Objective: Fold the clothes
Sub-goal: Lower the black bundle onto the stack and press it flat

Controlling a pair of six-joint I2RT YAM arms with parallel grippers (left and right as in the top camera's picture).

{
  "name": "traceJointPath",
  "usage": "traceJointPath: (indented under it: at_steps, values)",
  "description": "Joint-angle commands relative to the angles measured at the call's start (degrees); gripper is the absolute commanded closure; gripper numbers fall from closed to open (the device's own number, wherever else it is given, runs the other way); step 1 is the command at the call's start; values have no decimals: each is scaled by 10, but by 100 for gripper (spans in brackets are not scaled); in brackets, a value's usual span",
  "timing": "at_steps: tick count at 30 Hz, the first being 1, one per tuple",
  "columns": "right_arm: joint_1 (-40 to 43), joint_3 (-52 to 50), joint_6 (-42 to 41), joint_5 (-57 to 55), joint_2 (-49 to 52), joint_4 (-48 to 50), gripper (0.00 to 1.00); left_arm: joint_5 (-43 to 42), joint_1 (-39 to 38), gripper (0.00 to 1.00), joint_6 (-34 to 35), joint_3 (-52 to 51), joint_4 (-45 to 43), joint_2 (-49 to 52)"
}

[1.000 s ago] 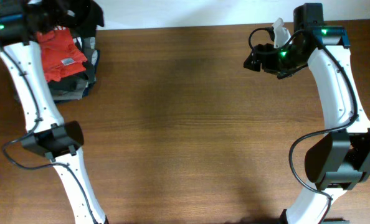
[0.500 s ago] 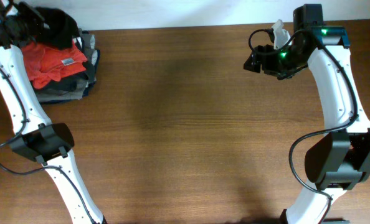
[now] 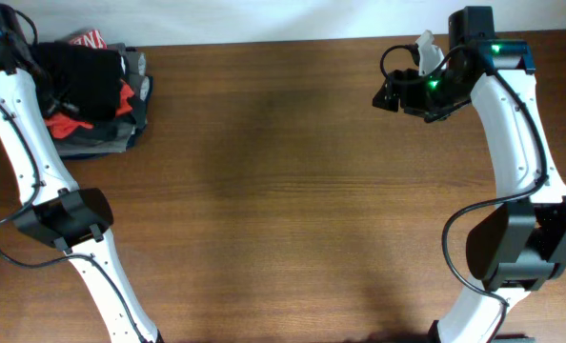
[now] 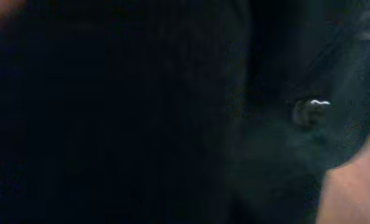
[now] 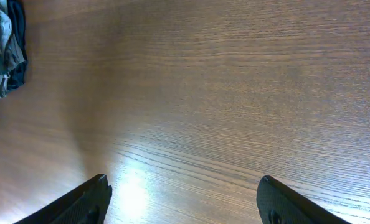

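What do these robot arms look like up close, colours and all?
Both the left arm and right arm are smooth white tubes linked by chunky black joints. A thin black cable loops loose beside each lower joint. Small green lights glow near the right arm's wrist, and the right gripper has dark, blunt fingers.

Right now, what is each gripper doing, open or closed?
Left gripper: cannot be told, hidden against the black shirt.
Right gripper: open, holding nothing.
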State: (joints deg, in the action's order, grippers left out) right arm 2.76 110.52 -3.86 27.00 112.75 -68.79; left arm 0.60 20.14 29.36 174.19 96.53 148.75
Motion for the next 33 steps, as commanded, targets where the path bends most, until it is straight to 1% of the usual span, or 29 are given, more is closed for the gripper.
traceJointPath:
  at_steps: [1, 2, 4, 9, 16, 19, 23, 25, 27, 31, 33]
  values:
    - [2, 0, 4, -1, 9, 0, 21, 48, 8, 1, -84, -1, 2, -7]
    - [2, 0, 4, -1, 9, 1, 21, 48, 8, 1, -115, -1, 2, -7]
    - [2, 0, 4, -1, 9, 2, 21, 48, 8, 1, -146, -1, 2, -7]
    - [2, 0, 4, -1, 9, 2, 21, 48, 20, 1, -167, 0, -1, -12]
    - [2, 0, 4, -1, 9, 5, 21, 48, 33, 1, -232, 20, -21, -52]
    - [2, 0, 4, -1, 9, 8, 21, 45, 29, 1, -290, 31, -40, -84]
    - [2, 0, -2, -1, 9, 13, 21, -28, 7, 1, -422, 31, -81, -120]
    - [2, 0, -11, -1, 9, 15, 21, -23, -9, 1, -454, 31, -117, -121]
    - [2, 0, -11, -1, 9, 15, 21, -11, -17, 1, -467, 28, -150, -111]
    - [2, 0, -11, -1, 9, 12, 21, 61, -25, 1, -468, 28, -216, -66]
    - [2, 0, -11, -1, 9, 12, 21, 74, -25, 1, -471, 28, -240, -40]
